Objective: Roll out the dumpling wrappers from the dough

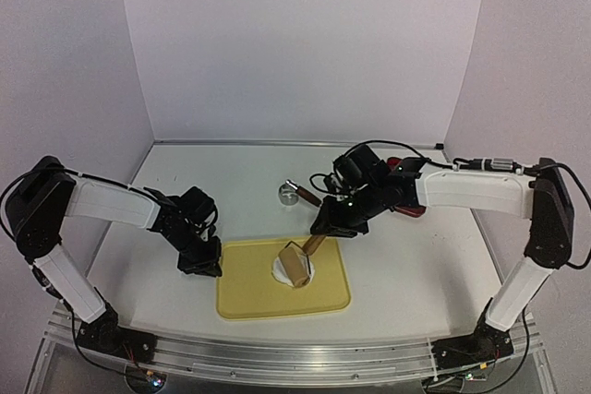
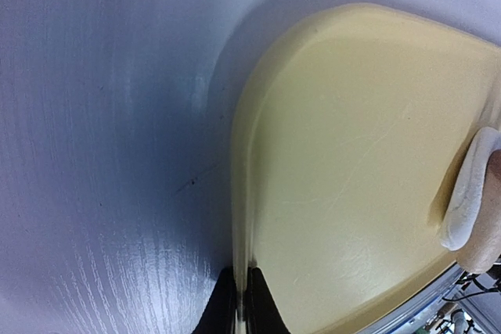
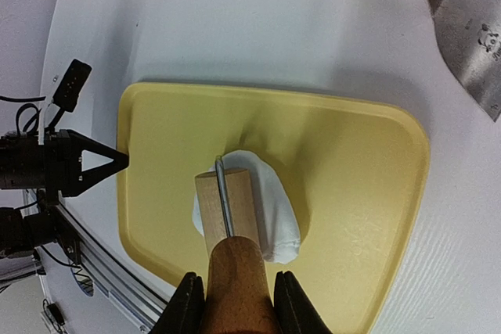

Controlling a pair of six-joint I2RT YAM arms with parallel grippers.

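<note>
The dough (image 3: pixel 280 210) is a flattened white oval in the middle of the yellow tray (image 3: pixel 368 162). A wooden roller (image 3: pixel 227 199) lies on its left part. My right gripper (image 3: pixel 236 304) is shut on the roller's brown handle. From above, the roller (image 1: pixel 297 263) sits on the dough (image 1: pixel 280 272) and the right gripper (image 1: pixel 323 232) reaches in from the far right. My left gripper (image 2: pixel 242 303) is shut on the tray's left rim (image 2: pixel 239 217), also seen from above (image 1: pixel 205 263). The dough's edge (image 2: pixel 468 193) shows at the right of the left wrist view. No dumpling wrappers are in view.
A steel ring cutter (image 1: pixel 292 193) stands on the table behind the tray. A metal scraper (image 3: pixel 470 33) with a wooden handle lies beyond the tray's far right corner. The table's front rail (image 3: pixel 102 271) runs close to the tray's near edge.
</note>
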